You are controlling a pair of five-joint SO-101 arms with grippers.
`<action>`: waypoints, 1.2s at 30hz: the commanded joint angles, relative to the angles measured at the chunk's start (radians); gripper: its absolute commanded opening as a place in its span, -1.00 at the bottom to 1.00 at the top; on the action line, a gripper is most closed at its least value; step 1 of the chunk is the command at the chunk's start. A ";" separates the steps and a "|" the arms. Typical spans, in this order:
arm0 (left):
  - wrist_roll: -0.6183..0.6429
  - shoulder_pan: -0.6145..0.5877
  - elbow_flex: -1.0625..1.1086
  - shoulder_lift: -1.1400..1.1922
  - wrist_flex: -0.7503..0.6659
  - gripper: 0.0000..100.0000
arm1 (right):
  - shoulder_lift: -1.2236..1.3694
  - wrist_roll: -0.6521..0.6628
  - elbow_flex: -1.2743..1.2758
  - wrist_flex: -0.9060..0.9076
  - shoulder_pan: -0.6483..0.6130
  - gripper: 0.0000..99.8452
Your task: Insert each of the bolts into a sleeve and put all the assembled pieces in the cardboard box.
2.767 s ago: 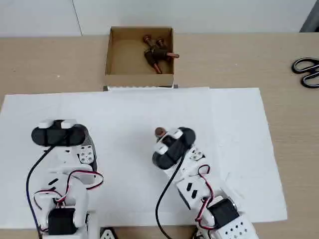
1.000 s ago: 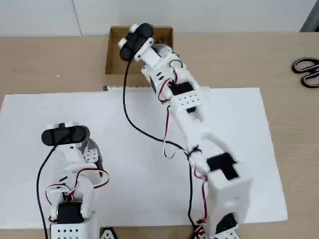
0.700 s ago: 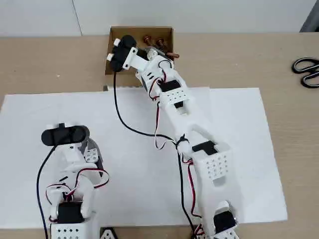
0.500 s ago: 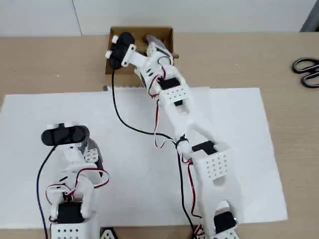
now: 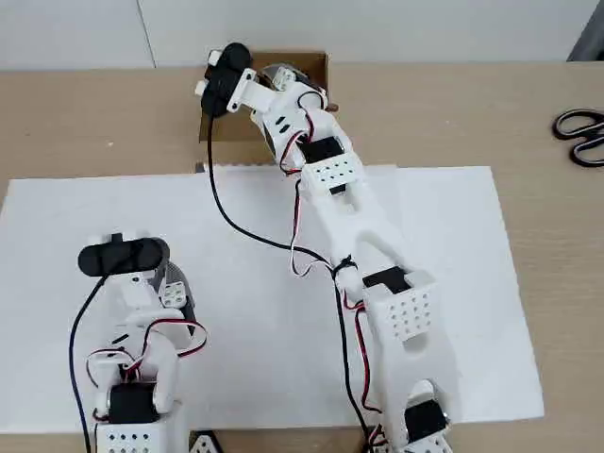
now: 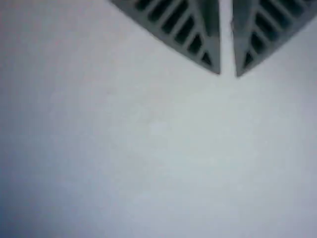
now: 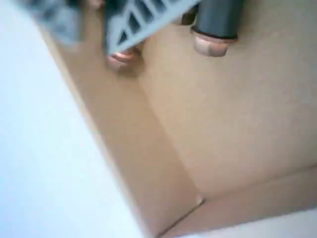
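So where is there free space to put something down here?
Free: the white paper between left arm and right arm; the paper beyond the right arm; the table between cardboard box and scissors. Crowded: the box, under the right arm, pieces inside.

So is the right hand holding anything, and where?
Cannot tell: a copper-ended piece shows at the right hand in the cardboard box, the hold itself hidden.

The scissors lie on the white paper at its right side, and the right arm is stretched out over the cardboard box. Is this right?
Not quite. The high view shows the scissors on the bare wooden table, beyond the right edge of the white paper, not on it. The right arm is indeed stretched out over the cardboard box.
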 commanded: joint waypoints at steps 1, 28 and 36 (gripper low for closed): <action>0.008 0.000 -0.005 -0.008 -0.021 -0.99 | -0.134 -0.028 -0.052 0.122 0.012 -1.00; 0.006 0.000 -0.005 -0.008 -0.021 -0.99 | -0.696 -0.640 -0.052 1.156 0.105 -1.00; 0.006 0.000 -0.005 -0.008 -0.021 -0.99 | -0.800 -0.893 -0.049 1.408 0.170 -0.99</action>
